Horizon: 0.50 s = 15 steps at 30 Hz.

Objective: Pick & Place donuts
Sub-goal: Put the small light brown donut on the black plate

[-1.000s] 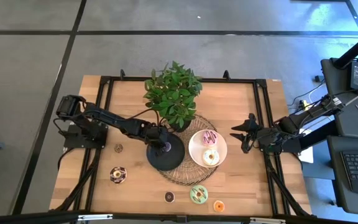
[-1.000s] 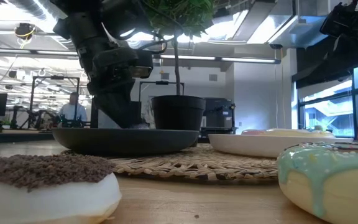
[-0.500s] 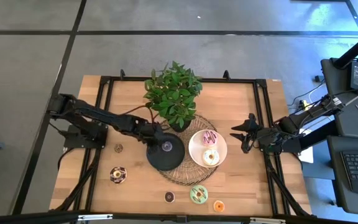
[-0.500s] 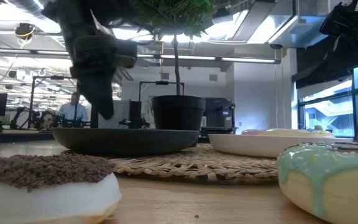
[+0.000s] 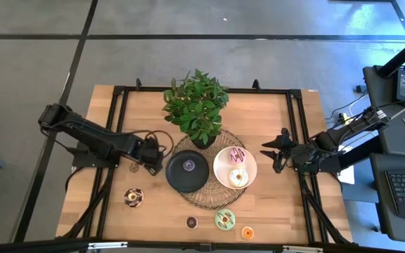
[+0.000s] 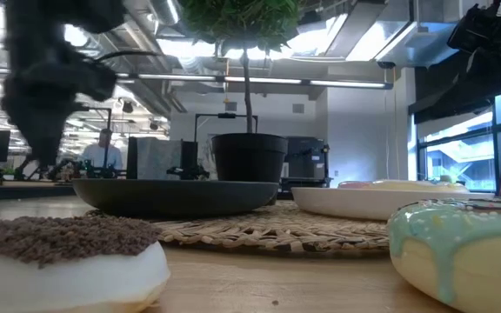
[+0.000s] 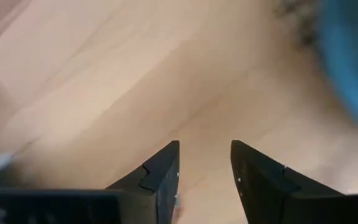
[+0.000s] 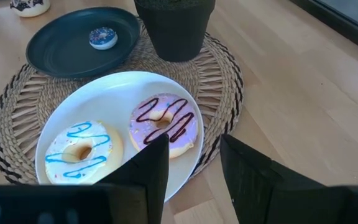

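Small blue donut [image 5: 188,165] is sitting alone on the black plate [image 5: 178,178]; both grippers are hovering empty.

The left gripper [image 5: 155,157] is hanging over bare wood just beside the black plate, on the side toward the desk's left edge, its fingers [image 7: 160,177] spread with nothing between them. The right gripper [image 5: 273,152] is waiting near the right edge, claw parted and empty (looking at the white plate [image 5: 220,172]). Two donuts, pink [image 5: 238,155] and cream [image 5: 238,177], are lying on that white plate. Four more are resting near the desk's front edge: purple [image 5: 133,197], brown [image 5: 192,222], green [image 5: 225,220] and orange [image 5: 247,232].
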Each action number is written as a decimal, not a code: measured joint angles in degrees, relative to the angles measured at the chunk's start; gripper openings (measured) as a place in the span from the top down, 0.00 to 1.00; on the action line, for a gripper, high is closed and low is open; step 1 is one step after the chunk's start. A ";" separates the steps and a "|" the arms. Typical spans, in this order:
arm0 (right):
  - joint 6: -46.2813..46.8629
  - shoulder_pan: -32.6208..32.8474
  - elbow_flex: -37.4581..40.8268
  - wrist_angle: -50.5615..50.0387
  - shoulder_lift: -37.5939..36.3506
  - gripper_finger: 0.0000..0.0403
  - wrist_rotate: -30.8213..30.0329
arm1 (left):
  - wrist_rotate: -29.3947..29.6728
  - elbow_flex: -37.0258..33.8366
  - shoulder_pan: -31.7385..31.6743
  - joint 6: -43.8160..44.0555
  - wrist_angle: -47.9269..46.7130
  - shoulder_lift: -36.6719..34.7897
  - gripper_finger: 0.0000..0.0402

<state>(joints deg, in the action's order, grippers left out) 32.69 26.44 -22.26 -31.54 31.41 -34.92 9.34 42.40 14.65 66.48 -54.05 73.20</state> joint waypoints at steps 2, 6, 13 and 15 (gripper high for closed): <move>-0.02 -0.01 0.00 0.01 0.06 0.64 -0.02 | 0.35 -0.76 1.45 3.91 -3.14 -0.04 0.63; 0.04 0.00 0.00 0.00 0.06 0.64 -0.02 | -0.06 -2.41 4.04 8.64 -6.54 -0.03 0.59; 0.12 -0.01 0.00 0.03 0.06 0.64 -1.04 | -1.55 -5.45 7.42 14.17 -7.69 -0.01 0.55; 0.13 -0.02 0.00 0.15 0.08 0.64 -1.49 | -2.84 -5.97 7.88 15.93 -8.15 -0.01 0.55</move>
<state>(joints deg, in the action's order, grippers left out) 32.82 26.41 -22.26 -31.39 31.48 -36.40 6.51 36.43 22.52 82.42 -62.21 73.19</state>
